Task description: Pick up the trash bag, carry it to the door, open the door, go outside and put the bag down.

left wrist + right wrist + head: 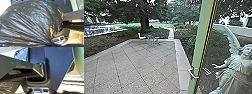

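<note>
The door [201, 37] stands open in the head view, its pale green edge upright right of centre, with a white handle [193, 73] low on it. Beyond the doorway lies the paved yard [139, 67]. In the left wrist view the shiny black trash bag [31, 18] bulges large, and its folds draw together to a tight point. There my left gripper [51, 45] is shut on the bag. For my right gripper, I cannot tell how it stands. A pale green surface, likely part of the door [80, 59], is close by in the right wrist view.
In the head view a light stone border [180, 58] edges the paving on the right. A white chair [141, 37] and a small table stand at the far end, before a tree trunk [144, 23]. A pale winged statue [234, 70] shows at the right, beyond the door's edge.
</note>
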`<state>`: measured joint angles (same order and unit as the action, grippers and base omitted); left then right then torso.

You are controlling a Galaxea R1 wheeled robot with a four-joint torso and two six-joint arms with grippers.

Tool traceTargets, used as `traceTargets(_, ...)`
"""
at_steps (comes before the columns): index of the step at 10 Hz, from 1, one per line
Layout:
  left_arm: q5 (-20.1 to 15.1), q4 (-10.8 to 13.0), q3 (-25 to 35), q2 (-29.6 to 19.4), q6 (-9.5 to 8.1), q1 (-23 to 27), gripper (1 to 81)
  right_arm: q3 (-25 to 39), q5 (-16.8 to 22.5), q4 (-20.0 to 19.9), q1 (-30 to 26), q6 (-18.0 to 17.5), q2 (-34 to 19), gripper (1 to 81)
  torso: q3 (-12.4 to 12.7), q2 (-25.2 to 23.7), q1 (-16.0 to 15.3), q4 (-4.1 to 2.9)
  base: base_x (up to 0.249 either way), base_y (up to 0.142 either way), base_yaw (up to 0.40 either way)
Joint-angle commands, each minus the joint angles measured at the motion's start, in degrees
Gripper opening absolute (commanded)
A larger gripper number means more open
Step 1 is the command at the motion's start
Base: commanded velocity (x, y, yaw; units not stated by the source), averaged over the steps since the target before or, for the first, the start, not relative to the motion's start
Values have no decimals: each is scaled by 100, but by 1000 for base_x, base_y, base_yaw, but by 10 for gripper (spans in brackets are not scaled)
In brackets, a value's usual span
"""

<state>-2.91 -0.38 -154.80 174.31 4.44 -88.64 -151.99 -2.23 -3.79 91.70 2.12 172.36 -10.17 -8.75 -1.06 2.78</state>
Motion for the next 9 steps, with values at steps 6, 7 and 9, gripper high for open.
traceTargets(6,-341,29,37,34,22,237,10,13,329,10,-217,16,11,811,-2,9,-9,0,90,0,0)
traceTargets(7,-341,29,37,34,22,237,10,13,329,19,-217,16,2,811,-2,11,-9,0,93,0,0)
traceTargets(9,-342,29,37,43,22,237,10,4,337,10,-208,16,2,811,-2,9,-2,0,93,0,0)
